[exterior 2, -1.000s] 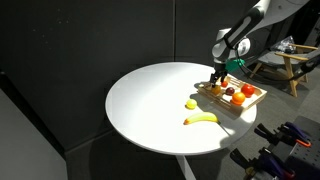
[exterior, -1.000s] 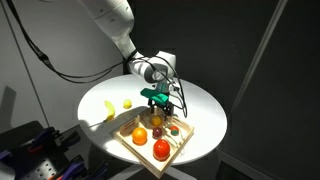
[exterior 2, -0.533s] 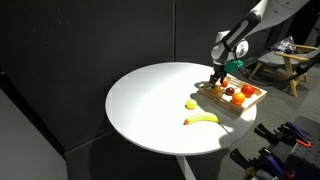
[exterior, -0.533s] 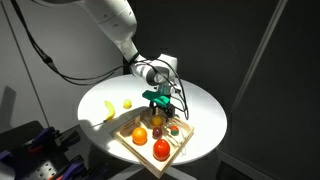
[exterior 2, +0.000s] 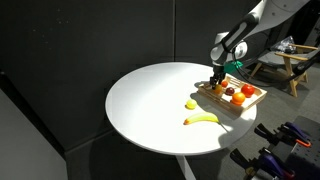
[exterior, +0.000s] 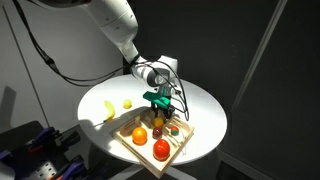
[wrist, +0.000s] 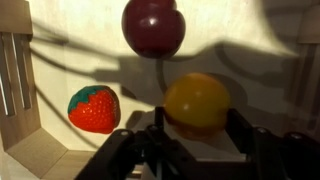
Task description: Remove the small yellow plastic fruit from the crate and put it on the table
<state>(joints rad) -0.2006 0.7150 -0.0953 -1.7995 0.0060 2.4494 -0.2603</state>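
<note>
The small yellow plastic fruit (wrist: 197, 100) is a round yellow-orange ball resting on the floor of the light wooden crate (wrist: 15, 70). In the wrist view my gripper (wrist: 200, 118) is closing on it, with a black finger (wrist: 243, 128) on each side. In both exterior views the gripper (exterior: 160, 108) (exterior 2: 218, 80) reaches down into the crate (exterior: 136, 153) (exterior 2: 225, 105) on the white round table (exterior: 210, 110) (exterior 2: 150, 100). The fruit shows under the gripper in both exterior views.
A strawberry (wrist: 95, 108) and a dark red fruit (wrist: 154, 27) lie close by in the crate, along with an orange fruit (exterior: 140, 135) and a red one (exterior: 161, 149). A banana (exterior: 108, 110) (exterior 2: 202, 119) and a tiny yellow ball (exterior: 127, 103) (exterior 2: 191, 103) lie on the table.
The gripper has dipped slightly lower into the crate. The yellow-orange ball has shifted slightly; the other fruits and the crate have not moved.
</note>
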